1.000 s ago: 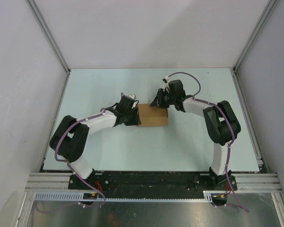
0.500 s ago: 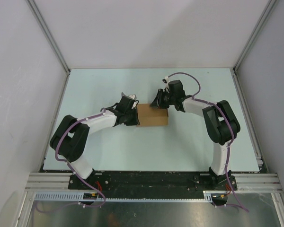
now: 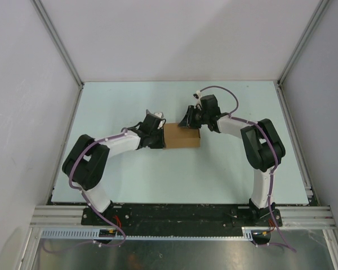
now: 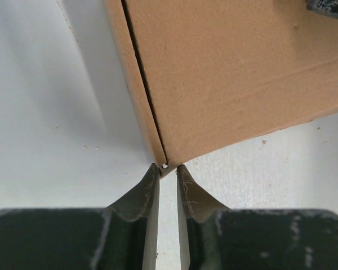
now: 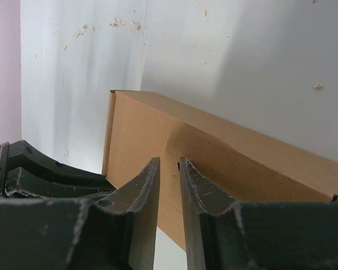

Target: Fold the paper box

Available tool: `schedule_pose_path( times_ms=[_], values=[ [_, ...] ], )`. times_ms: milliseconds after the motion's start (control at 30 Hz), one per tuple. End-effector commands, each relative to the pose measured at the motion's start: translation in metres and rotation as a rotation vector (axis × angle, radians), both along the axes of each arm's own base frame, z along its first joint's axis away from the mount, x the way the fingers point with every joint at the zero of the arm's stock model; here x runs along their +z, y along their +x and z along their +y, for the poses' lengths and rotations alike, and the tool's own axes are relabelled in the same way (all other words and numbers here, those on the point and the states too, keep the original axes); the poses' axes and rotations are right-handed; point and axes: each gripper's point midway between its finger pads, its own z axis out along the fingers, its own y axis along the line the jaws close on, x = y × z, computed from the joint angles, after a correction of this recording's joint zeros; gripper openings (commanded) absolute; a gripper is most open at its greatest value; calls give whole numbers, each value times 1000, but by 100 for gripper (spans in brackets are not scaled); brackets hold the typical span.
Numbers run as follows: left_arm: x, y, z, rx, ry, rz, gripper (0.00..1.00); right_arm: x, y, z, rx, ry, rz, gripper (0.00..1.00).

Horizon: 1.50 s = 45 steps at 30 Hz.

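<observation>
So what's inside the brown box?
Can't tell: the paper box looks closed, so only its plain brown outside shows and the inside is hidden. It sits on the pale table, the left gripper pinching one corner, the right gripper at its far edge.

The paper box (image 3: 181, 136) is plain brown. The counter (image 3: 158, 180) is pale bluish white. The left arm (image 3: 115, 147) and right arm (image 3: 236, 128) are black and white, with purple cables (image 3: 217, 88). The fingers (image 4: 143, 194) are scuffed greenish black.

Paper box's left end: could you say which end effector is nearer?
Left. The left end effector meets the paper box at that end; the right end effector sits at its far edge.
</observation>
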Motion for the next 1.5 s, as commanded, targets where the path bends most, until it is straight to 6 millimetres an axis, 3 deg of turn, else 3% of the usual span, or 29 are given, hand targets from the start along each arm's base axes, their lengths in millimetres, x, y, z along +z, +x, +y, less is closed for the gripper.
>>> schedule_pose_path(
  times_ms=[0, 167, 367, 500, 633, 733, 833, 900, 933, 967, 1000, 1033, 1100, 1167, 1233, 1300, 1400, 1467],
  values=[
    [-6, 17, 13, 30, 71, -35, 19, -6, 4, -1, 1, -13, 7, 26],
    [-13, 16, 17, 36, 93, -21, 21, -8, 3, 0, 4, -13, 14, 25],
    [-11, 10, 20, 35, 86, -12, 33, -2, 6, -3, 1, -2, 3, 25],
    [23, 6, 17, 40, 22, -55, 43, 23, 16, -7, -18, 42, -48, 26],
    [58, 3, 18, 51, -8, -85, 49, 61, 26, -18, -50, 109, -98, 26],
    [92, 16, 15, 59, -29, -153, 52, 77, 28, -29, -83, 107, -111, 27],
    [143, 55, 6, 77, -73, -262, 54, 94, 22, -40, -112, 81, -120, 27],
    [157, 78, 2, 87, -93, -287, 55, 104, 12, -50, -147, 54, -93, 27],
    [140, 95, 3, 105, -79, -252, 55, 105, 10, -55, -179, 32, -84, 26],
    [162, 113, -9, 87, -141, -279, 53, 106, -1, -60, -193, 7, -51, 26],
    [164, 124, -12, 84, -165, -270, 52, 107, -6, -62, -206, -10, -36, 25],
    [160, 149, -17, 88, -181, -265, 51, 99, -14, -70, -237, -57, 5, 24],
    [154, 167, -26, 70, -202, -245, 46, 108, -30, -68, -235, -79, 9, 22],
    [145, 190, -34, 54, -198, -232, 39, 103, -46, -73, -266, -125, 63, 20],
    [138, 194, -38, 35, -183, -207, 33, 102, -64, -70, -274, -159, 93, 15],
    [114, 192, -38, 33, -166, -157, 22, 96, -78, -64, -272, -190, 110, 10],
    [86, 187, -38, 15, -144, -106, 13, 83, -92, -60, -283, -196, 157, 6],
    [77, 185, -39, 1, -139, -89, 8, 73, -98, -56, -298, -187, 180, 3]
  ],
)
